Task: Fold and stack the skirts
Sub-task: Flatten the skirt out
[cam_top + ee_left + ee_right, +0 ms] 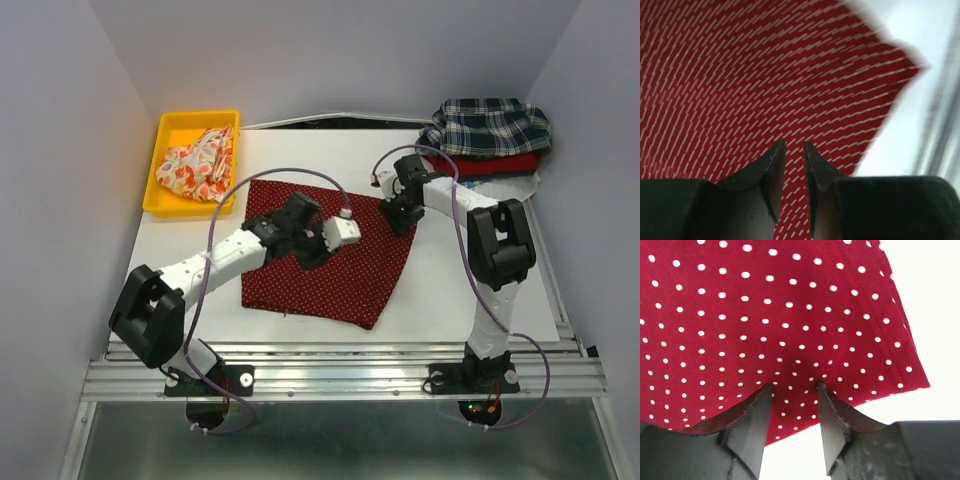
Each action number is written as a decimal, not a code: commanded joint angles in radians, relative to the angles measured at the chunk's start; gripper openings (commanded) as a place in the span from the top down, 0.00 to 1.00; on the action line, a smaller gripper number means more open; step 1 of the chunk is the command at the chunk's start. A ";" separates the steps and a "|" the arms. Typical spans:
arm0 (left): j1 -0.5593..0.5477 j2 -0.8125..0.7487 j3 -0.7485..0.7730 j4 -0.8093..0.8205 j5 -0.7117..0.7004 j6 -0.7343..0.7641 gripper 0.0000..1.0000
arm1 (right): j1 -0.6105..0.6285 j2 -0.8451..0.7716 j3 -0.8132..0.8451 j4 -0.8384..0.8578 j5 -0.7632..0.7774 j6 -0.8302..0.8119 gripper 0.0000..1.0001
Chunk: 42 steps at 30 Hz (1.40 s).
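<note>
The dark red skirt with tiny white dots (pixel 340 270) lies spread flat on the middle of the white table (pixel 450 290). My left gripper (pixel 308 250) hovers over its middle, jaws a narrow gap apart with nothing between them (pixel 794 143); the cloth (pixel 765 75) shows blurred below. My right gripper (pixel 400 216) stands open at the skirt's far right corner, its tips (pixel 794 385) down on the dotted cloth (pixel 765 315) just inside the hem. The plaid skirt (pixel 492 125) lies folded on the plain red skirt (pixel 495 165) at the back right. The cream skirt with orange-red blobs (pixel 198 160) sits crumpled in a tray.
The yellow tray (pixel 152 190) stands at the back left corner of the table. Grey walls close in the left, right and back. A metal rail (pixel 340 375) with the arm bases runs along the near edge.
</note>
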 commanded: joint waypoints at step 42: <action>0.415 0.384 0.431 -0.208 -0.058 -0.048 0.62 | 0.170 -0.253 -0.074 -0.228 -0.139 -0.059 0.52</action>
